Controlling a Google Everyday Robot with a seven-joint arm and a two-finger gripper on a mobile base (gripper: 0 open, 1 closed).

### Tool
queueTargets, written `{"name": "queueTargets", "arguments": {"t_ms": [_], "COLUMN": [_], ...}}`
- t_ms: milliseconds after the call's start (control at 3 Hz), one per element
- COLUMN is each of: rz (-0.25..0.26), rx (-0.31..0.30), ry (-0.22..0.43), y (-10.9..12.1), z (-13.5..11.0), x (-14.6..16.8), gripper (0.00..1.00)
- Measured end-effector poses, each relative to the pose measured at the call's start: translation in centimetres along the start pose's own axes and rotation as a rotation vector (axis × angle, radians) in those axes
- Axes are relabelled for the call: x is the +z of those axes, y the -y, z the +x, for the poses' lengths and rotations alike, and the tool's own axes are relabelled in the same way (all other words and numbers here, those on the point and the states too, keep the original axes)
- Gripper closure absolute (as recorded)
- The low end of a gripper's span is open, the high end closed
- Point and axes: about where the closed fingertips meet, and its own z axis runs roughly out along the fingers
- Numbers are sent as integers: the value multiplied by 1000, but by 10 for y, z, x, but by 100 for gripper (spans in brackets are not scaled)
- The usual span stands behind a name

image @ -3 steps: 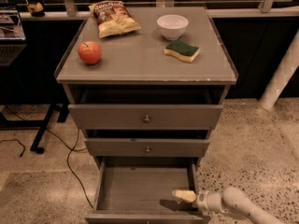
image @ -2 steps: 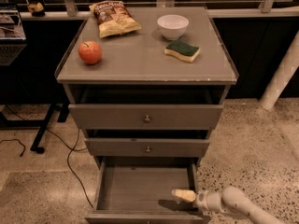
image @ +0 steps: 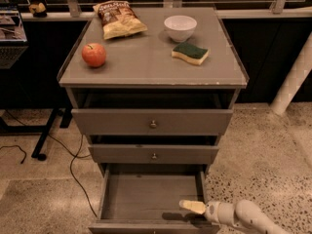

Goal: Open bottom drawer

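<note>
The bottom drawer of the grey wooden cabinet is pulled well out, and its plain grey inside shows with nothing in it. Its front panel sits at the lower edge of the view, and its knob is out of view. My gripper reaches in from the lower right on a white arm. Its pale tip lies over the drawer's right front corner, just inside the front panel. The middle drawer and top drawer are shut, each with a small round knob.
On the cabinet top lie a red apple, a chip bag, a white bowl and a green-and-yellow sponge. A black cable runs on the speckled floor at left. A white post stands at right.
</note>
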Motion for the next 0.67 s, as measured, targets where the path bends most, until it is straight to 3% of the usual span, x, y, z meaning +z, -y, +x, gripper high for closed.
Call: {"name": "queueTargets", "arguments": {"t_ms": [333, 667], "rz": [-23, -24], "rx": [-36, -36], "ry": [20, 20], "y": [-17, -18], "z": [2, 2], "x": [-7, -7], "gripper": [0, 0]}}
